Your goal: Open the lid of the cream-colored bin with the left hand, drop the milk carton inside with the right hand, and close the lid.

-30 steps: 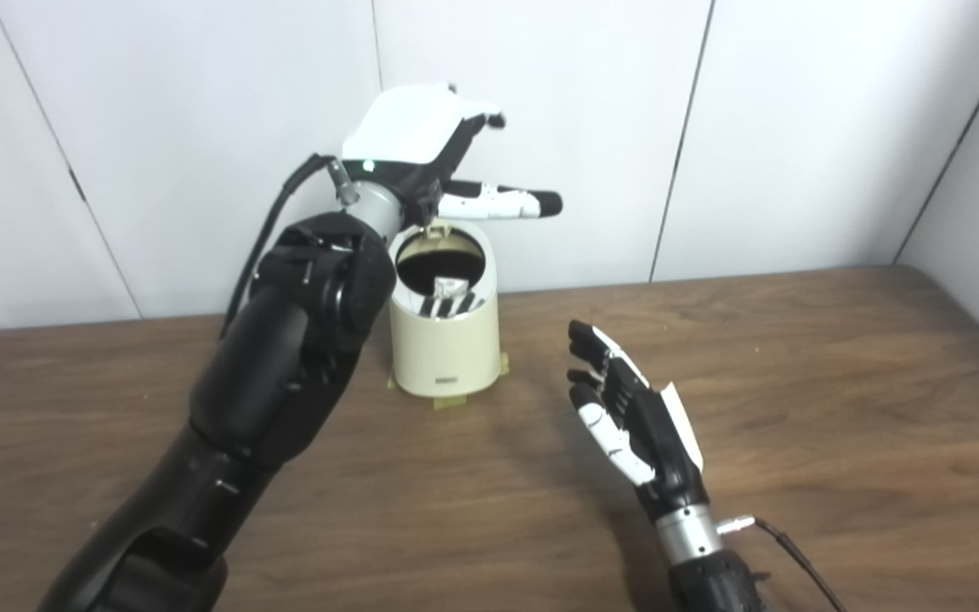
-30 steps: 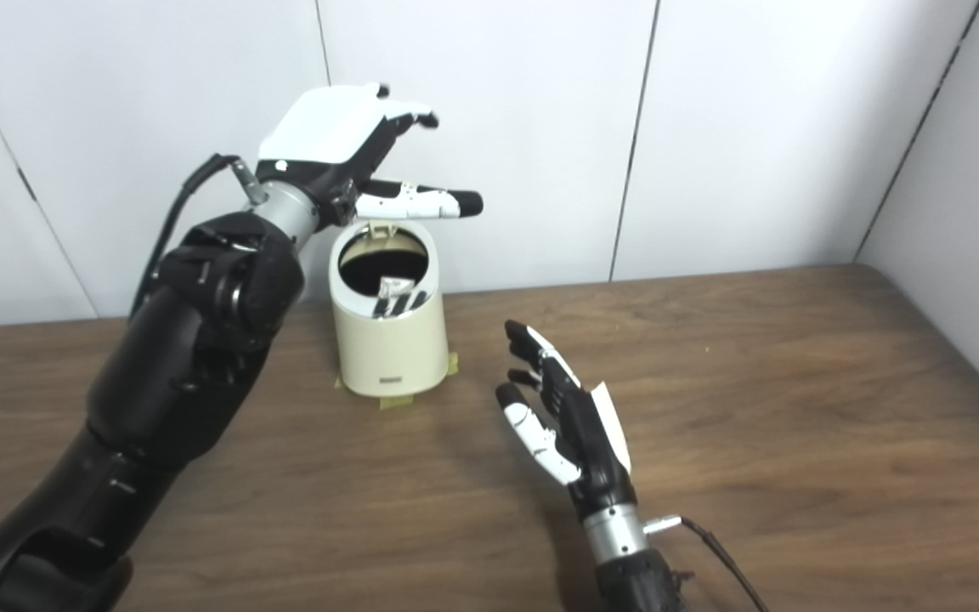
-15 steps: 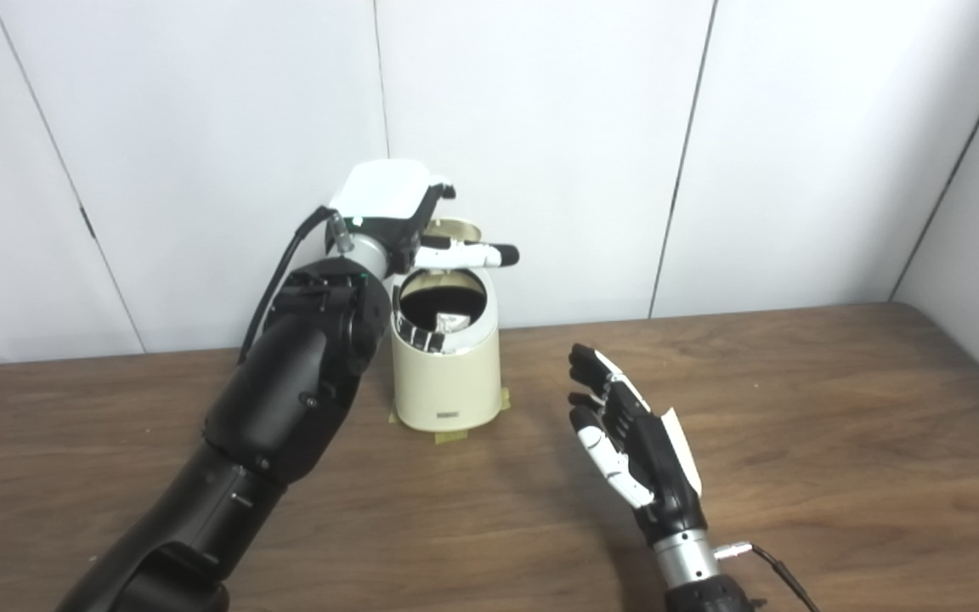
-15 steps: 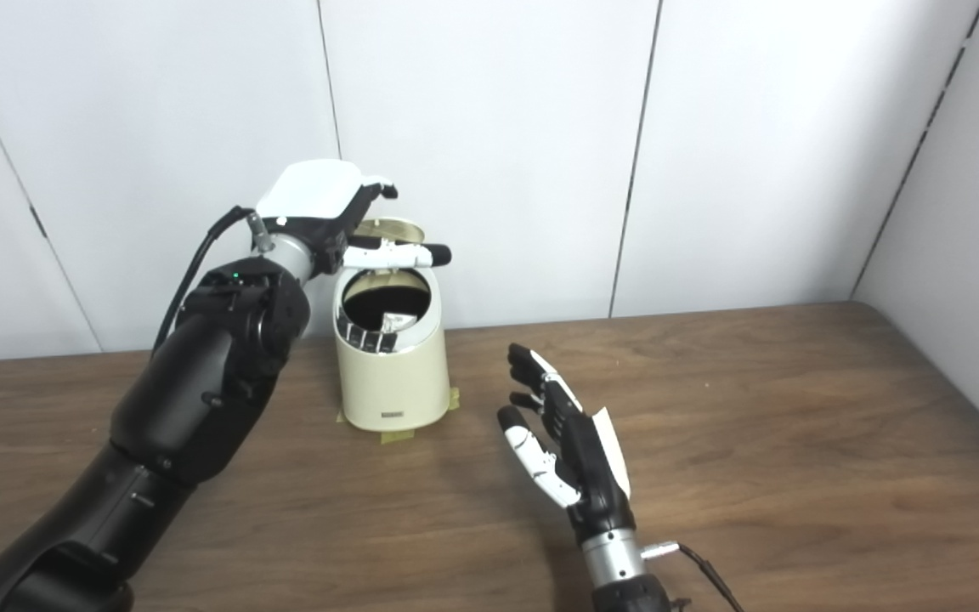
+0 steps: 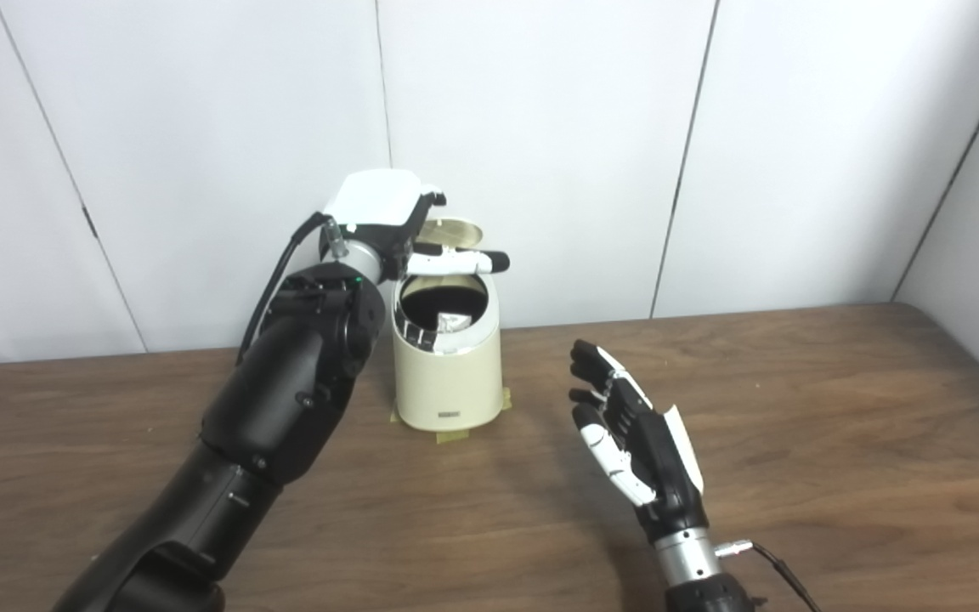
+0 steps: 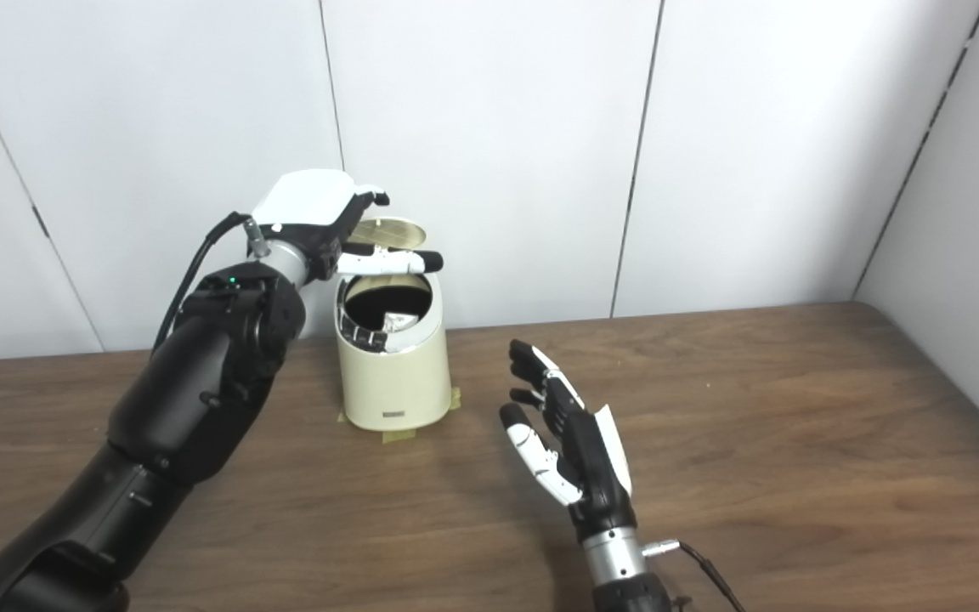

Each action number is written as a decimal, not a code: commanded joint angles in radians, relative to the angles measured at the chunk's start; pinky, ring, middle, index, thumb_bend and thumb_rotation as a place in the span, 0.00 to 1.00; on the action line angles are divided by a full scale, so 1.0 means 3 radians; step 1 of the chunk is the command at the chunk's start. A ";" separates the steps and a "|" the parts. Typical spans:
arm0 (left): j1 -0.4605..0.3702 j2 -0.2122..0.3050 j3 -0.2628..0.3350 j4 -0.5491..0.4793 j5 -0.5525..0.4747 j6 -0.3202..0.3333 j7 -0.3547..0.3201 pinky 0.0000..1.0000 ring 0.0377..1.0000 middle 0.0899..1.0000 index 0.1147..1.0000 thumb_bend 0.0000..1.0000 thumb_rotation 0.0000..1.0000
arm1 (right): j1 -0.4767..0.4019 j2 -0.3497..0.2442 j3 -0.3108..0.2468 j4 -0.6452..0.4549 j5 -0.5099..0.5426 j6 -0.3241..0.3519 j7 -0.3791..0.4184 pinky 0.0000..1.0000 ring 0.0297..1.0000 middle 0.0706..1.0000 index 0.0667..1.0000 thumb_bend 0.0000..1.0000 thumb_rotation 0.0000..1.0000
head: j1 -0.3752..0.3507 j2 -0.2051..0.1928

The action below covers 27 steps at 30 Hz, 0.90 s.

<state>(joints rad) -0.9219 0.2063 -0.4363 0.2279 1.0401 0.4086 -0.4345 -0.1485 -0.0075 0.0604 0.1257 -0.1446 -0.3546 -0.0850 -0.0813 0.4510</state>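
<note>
In the left eye view the cream-colored bin [image 5: 449,365] stands on the wooden table [image 5: 838,408], taped down at its base, with its lid [image 5: 452,231] tipped up behind the mouth. The left hand [image 5: 387,223] hovers just over the opening, fingers spread and gripping nothing, one finger stretched across the rim beside the lid. A pale corner of the milk carton [image 5: 454,320] shows inside the dark well, so the drop looks done. In the right eye view the right hand [image 6: 570,450] hangs above the table near the bin, palm facing the bin, fingers loosely apart and empty. The lid looks thin, light and hinged at the back (whether it is sprung I cannot tell); pressing its raised front edge downward should swing it shut, and gently, since the bin is likely light despite the tape.
</note>
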 commanded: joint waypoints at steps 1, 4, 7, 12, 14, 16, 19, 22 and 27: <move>-0.0120 0.0056 0.0009 -0.0207 0.0016 -0.0056 0.0056 1.00 1.00 0.91 0.87 1.00 1.00 | -0.0005 -0.0049 -0.0031 0.0196 -0.0057 -0.0113 -0.0033 0.78 0.87 0.88 0.85 0.16 0.64 | -0.0001 0.0003; -0.0056 0.0060 -0.0005 -0.0392 0.0023 -0.0049 0.0004 1.00 1.00 0.91 0.87 1.00 1.00 | -0.0014 -0.0043 -0.0042 0.0223 -0.0035 -0.0145 -0.0036 0.77 0.87 0.88 0.85 0.17 0.64 | 0.0002 0.0008; 0.0001 0.0066 -0.0021 -0.0569 0.0047 -0.0019 -0.0098 1.00 1.00 0.92 0.88 1.00 1.00 | -0.0013 -0.0043 -0.0047 0.0217 -0.0017 -0.0128 -0.0023 0.78 0.87 0.88 0.85 0.16 0.63 | 0.0006 0.0014; 0.0133 0.0097 -0.0055 -0.0817 0.0059 -0.0021 -0.0292 1.00 1.00 0.91 0.88 1.00 1.00 | -0.0004 -0.0043 -0.0057 0.0196 0.0013 -0.0088 -0.0003 0.78 0.88 0.88 0.86 0.17 0.64 | 0.0003 0.0028; 0.0196 0.0106 -0.0074 -0.0876 0.0071 -0.0027 -0.0335 1.00 1.00 0.90 0.87 1.00 1.00 | -0.0003 -0.0045 -0.0060 0.0196 0.0008 -0.0099 -0.0007 0.78 0.88 0.88 0.85 0.17 0.62 | 0.0007 0.0037; 0.0251 0.0110 -0.0087 -0.0936 0.0086 -0.0013 -0.0399 1.00 1.00 0.89 0.87 1.00 1.00 | 0.0002 -0.0047 -0.0063 0.0178 -0.0004 -0.0087 -0.0011 0.78 0.88 0.88 0.85 0.17 0.62 | 0.0010 0.0045; 0.0344 0.0114 -0.0090 -0.0997 0.0098 -0.0026 -0.0425 1.00 1.00 0.89 0.86 1.00 1.00 | 0.0011 -0.0052 -0.0065 0.0148 -0.0013 -0.0064 -0.0007 0.78 0.88 0.88 0.85 0.17 0.62 | 0.0009 0.0061; 0.0420 0.0132 -0.0093 -0.1044 0.0113 -0.0032 -0.0491 1.00 1.00 0.88 0.86 1.00 1.00 | 0.0020 -0.0055 -0.0066 0.0119 -0.0036 -0.0045 -0.0012 0.77 0.87 0.88 0.85 0.17 0.64 | 0.0011 0.0078; 0.0518 0.0125 -0.0075 -0.1073 0.0152 -0.0011 -0.0586 1.00 0.99 0.89 0.87 1.00 1.00 | 0.0034 -0.0057 -0.0068 0.0065 -0.0027 0.0000 0.0003 0.77 0.88 0.88 0.85 0.17 0.66 | 0.0009 0.0102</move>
<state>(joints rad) -0.7313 0.2270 -0.4759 -0.0721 1.0557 0.3942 -0.6103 -0.1470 -0.0054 0.0511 0.1218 -0.1445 -0.3481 -0.0832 -0.0782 0.4801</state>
